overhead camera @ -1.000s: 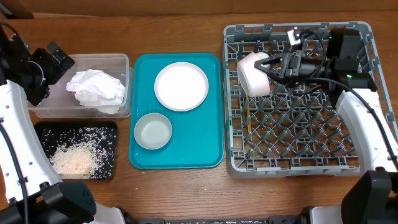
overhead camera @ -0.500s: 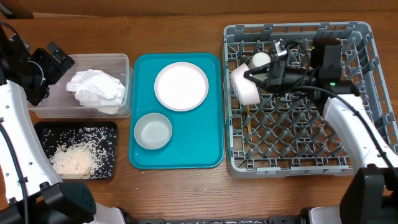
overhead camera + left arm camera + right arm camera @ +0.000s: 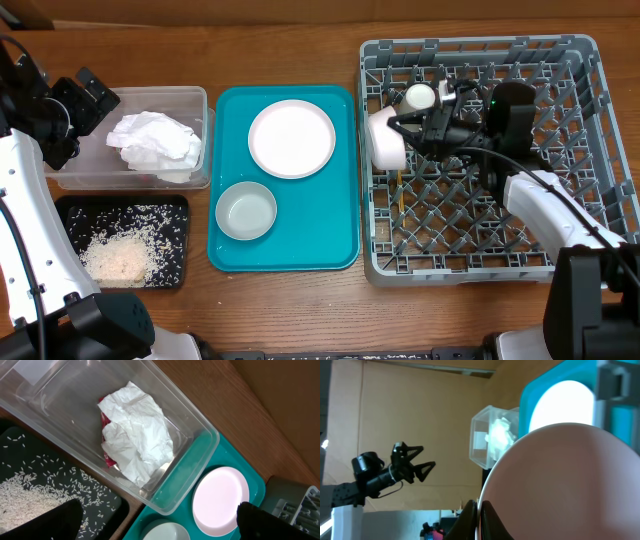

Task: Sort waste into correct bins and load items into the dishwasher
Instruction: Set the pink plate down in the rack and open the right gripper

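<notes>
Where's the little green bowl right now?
Seen from overhead, the green bowl sits on the teal tray, at its lower left, just below the round plate.

The left arm [image 3: 22,210] runs up the left edge of the overhead view. Its white link ends in a black wrist bent toward the right. The left pincer [image 3: 97,92] hangs in the air with its jaws spread wide and nothing between them. In the left wrist view its two dark fingertips [image 3: 55,521] sit at opposite bottom corners. The right arm [image 3: 548,205] reaches in from the near right, its white forearm angling up and leftward into a black wrist that lies roughly level. The right pincer [image 3: 402,128] points left, its jaws pinched close on the rim of the whitish-pink bowl [image 3: 381,140], which it holds on edge.
</notes>
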Motion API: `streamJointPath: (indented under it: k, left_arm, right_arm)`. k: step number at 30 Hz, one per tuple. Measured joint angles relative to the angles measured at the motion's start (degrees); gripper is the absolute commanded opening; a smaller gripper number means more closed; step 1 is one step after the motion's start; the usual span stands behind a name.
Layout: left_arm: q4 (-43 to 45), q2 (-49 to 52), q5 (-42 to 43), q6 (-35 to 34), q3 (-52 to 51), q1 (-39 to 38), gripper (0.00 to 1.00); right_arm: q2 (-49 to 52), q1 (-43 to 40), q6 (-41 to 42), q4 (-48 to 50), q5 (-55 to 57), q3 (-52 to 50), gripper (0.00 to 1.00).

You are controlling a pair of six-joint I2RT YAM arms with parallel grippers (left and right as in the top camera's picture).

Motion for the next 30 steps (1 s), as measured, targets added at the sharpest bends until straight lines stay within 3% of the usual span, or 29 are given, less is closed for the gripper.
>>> streamJointPath:
  k: [7,16,23,30]
  left_arm:
    - [0.0,0.0,0.0,0.0,0.0,0.0,1.00]
    - [0.0,0.0,0.0,0.0,0.0,0.0,1.00]
    - [0.0,0.0,0.0,0.0,0.0,0.0,1.00]
    - [0.0,0.0,0.0,0.0,0.0,0.0,1.00]
  right_arm:
    - [0.0,1.4,8.0,4.7,0.1,-0.1,0.04]
    - [-0.4,0.5,8.4,5.0,1.5,-3.3,0.04]
    - [-0.6,-4.0,3.3,-1.9,2.1,-4.6,0.05]
    - [-0.2,-6.6,-5.7,-5.6,3.3,-5.7,0.15]
